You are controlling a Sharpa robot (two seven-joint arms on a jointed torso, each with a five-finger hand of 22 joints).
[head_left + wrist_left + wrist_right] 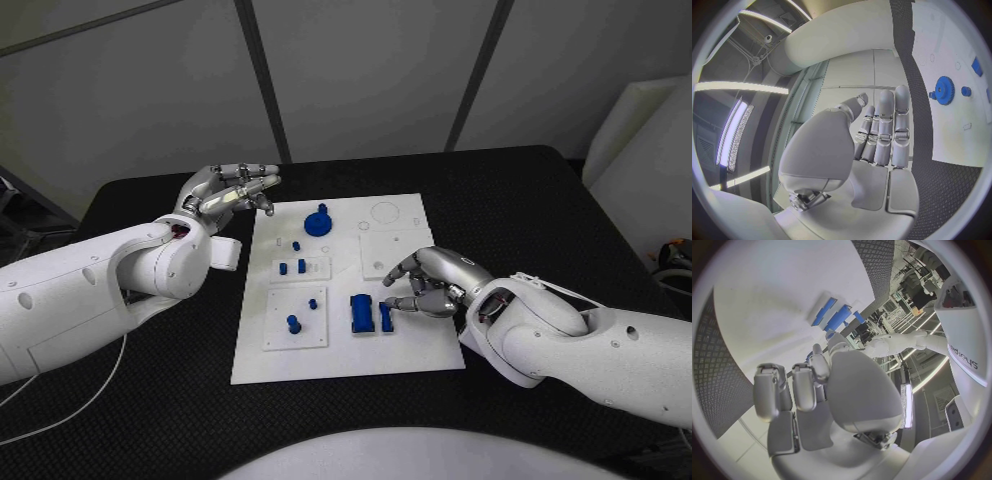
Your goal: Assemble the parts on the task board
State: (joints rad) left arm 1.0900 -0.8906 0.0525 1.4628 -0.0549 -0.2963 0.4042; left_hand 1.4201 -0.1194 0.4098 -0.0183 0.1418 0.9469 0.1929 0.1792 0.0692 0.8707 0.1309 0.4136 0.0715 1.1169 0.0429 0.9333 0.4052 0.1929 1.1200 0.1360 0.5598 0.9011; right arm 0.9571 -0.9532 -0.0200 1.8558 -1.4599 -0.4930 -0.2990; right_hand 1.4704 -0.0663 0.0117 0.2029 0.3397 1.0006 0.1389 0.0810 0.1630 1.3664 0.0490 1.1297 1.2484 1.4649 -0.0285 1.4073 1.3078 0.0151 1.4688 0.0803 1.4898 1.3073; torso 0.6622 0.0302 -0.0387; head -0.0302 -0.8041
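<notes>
The white task board lies in the middle of the black table. On it are a blue gear, several small blue pegs, and two upright blue blocks side by side. My right hand hovers over the board's right half, its fingers loosely bent and apart, its fingertips just beside the nearer block. I see nothing held in it. My left hand is beyond the board's far left corner with its fingers straight and nothing in them. The left wrist view shows the gear on the board.
Two raised white plates on the board carry the pegs. The board's far right part has round recesses. Black table surface surrounds the board on all sides. In the right wrist view the blue blocks stand ahead of the fingers.
</notes>
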